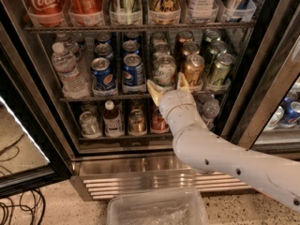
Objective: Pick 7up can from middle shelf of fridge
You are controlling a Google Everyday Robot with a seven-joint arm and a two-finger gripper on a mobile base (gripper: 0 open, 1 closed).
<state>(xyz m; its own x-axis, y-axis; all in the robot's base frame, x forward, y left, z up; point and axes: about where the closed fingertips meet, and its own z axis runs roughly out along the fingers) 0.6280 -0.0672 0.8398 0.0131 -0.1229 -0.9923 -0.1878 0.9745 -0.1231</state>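
Note:
The 7up can (164, 71) is a whitish-silver can with a green logo, at the front of the middle shelf (112, 97) of the open fridge (140, 170). It stands between a blue Pepsi can (133, 73) and a gold-brown can (193, 70). My gripper (168, 86) is open, just below and in front of the 7up can. Its two cream fingertips (153, 89) stand either side of the can's base at the shelf rail. The gripper holds nothing.
A water bottle (68, 70) stands at the shelf's left. Coca-Cola and other cans stand on the rack above. Small bottles and cans (112, 121) sit on the rack below. A clear plastic bin (157, 209) lies on the floor. The open door frame (28, 139) is at left.

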